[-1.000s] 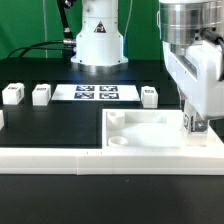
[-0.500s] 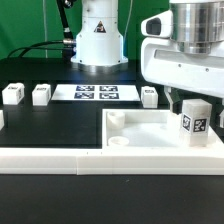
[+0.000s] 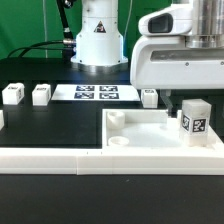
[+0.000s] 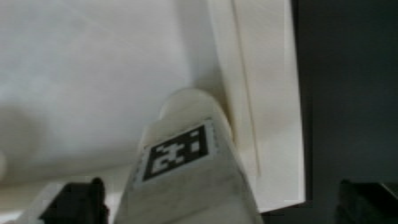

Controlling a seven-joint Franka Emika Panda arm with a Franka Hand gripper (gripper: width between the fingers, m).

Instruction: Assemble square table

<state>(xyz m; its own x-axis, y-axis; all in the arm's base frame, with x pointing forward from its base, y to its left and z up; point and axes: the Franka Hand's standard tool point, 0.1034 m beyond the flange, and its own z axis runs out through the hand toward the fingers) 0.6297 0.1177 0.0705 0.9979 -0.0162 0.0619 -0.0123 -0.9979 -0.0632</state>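
Observation:
The square table's white slab point(image 3: 150, 131) lies recessed face up at the front of the exterior view's right, with a round corner hole point(image 3: 118, 141) showing. One white tagged leg point(image 3: 194, 119) stands upright on its near right corner. My gripper point(image 3: 188, 101) hangs just above that leg, open. In the wrist view the leg point(image 4: 185, 158) rises between my two dark fingertips point(image 4: 79, 201), with a gap on each side, beside the slab's rim point(image 4: 251, 80). Three more legs point(image 3: 12, 93) point(image 3: 41, 94) point(image 3: 149, 96) lie in a row further back.
The marker board point(image 3: 94, 93) lies flat between the loose legs. A long white border bar point(image 3: 50, 155) runs along the front, against the slab's front edge. The arm's white base point(image 3: 98, 38) stands at the back, before a green backdrop.
My gripper let go of the leg and opened wide. The leg stays upright on the slab's corner.

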